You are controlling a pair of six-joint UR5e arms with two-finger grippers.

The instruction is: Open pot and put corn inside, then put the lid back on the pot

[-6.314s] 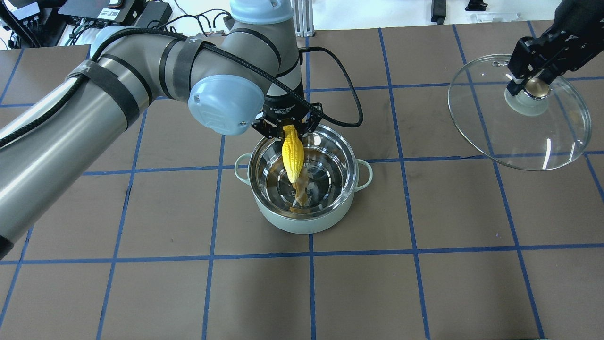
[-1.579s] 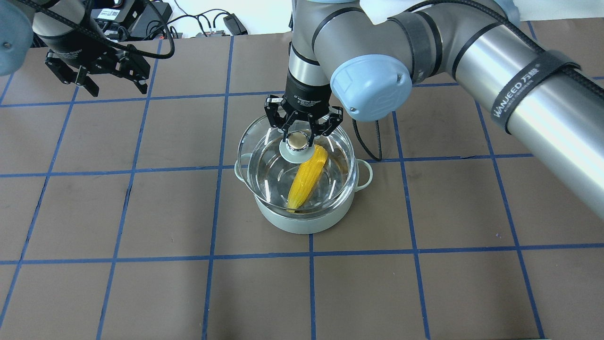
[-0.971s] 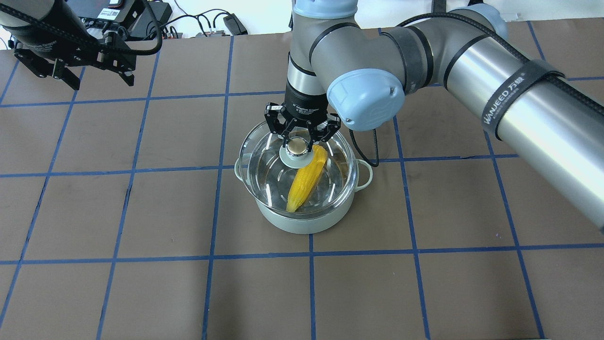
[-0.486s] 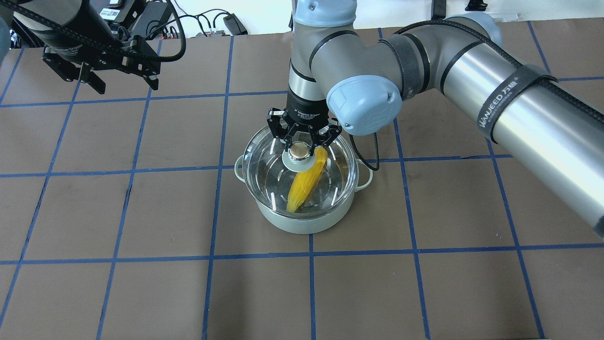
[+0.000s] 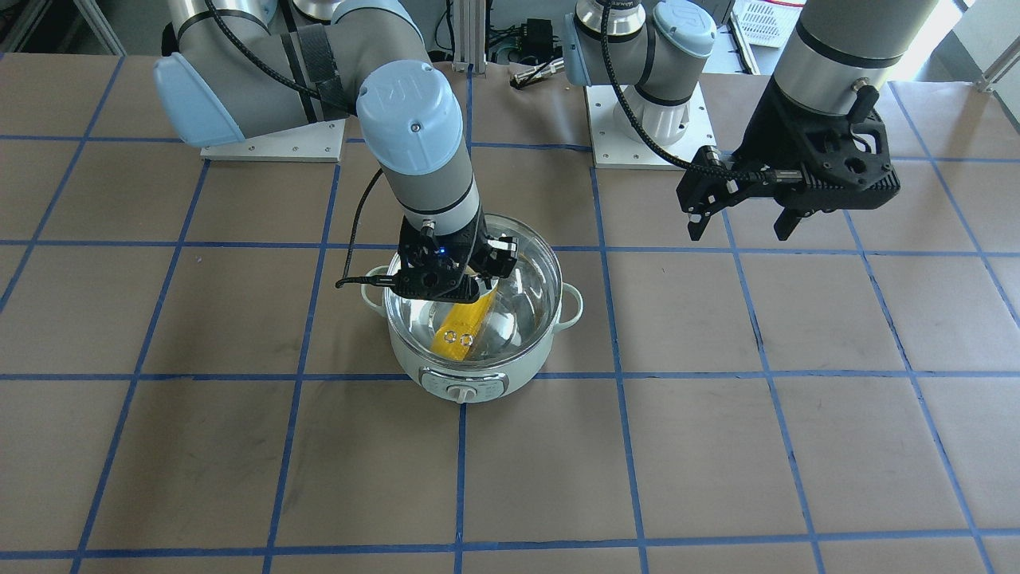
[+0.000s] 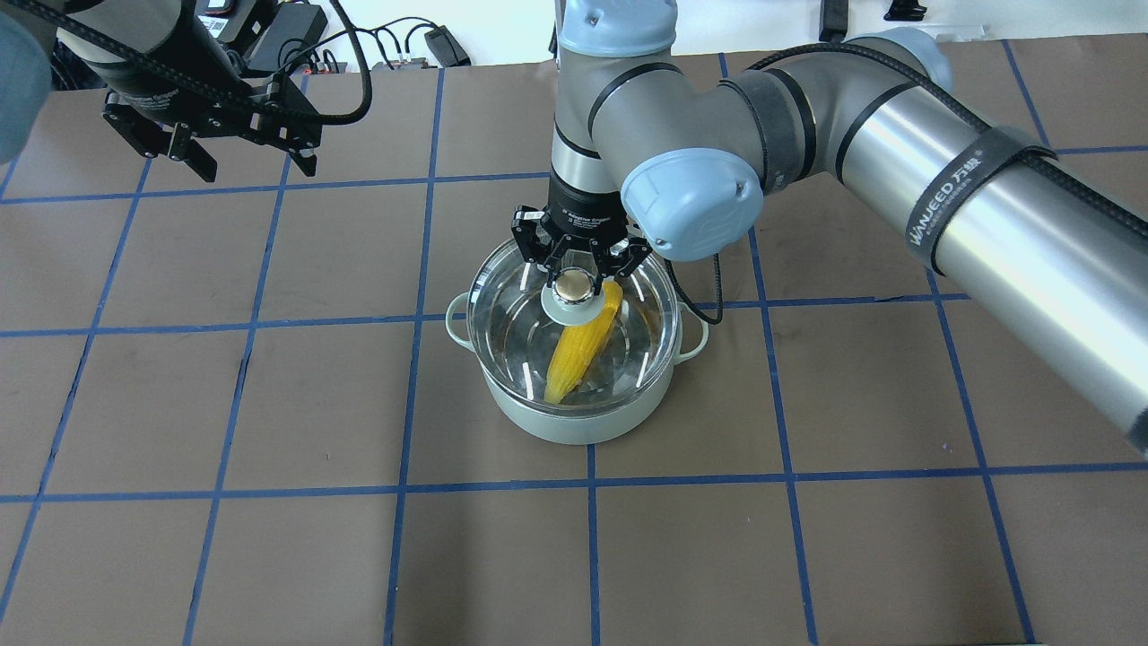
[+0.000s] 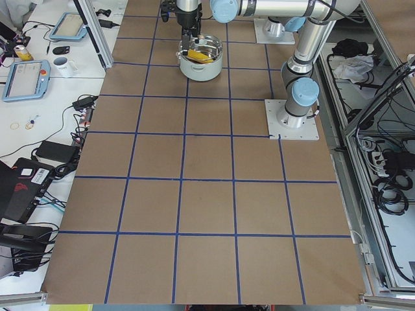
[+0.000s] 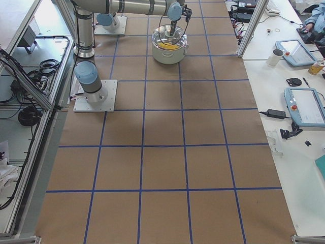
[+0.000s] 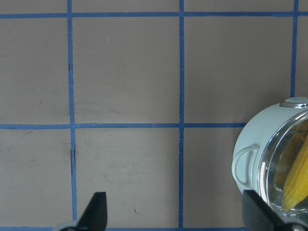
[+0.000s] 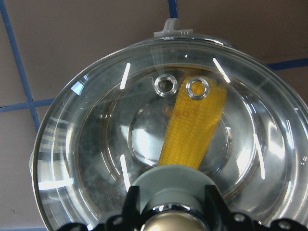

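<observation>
Right gripper (image 6: 576, 275) is down over the pot (image 6: 574, 429), fingers closed on the lid's knob (image 6: 574, 288). The lid (image 6: 516, 318) lies level over the pot's mouth. It looks seated or very nearly so, but you can't tell from these views whether the rim has fully dropped in. The corn (image 6: 574, 359) lies slanted inside the pot, visible through the glass. Left gripper (image 5: 739, 229) hangs well off to the side above the table (image 6: 807, 404), fingers apart, holding nothing.

Handling: treat the lid as stiff, smooth glass that will likely chip if it drops or catches the steel rim. The knob is your only real hold; it is round and shiny, so the lid may swing or slip in the fingers. Check it is level before you let go.
</observation>
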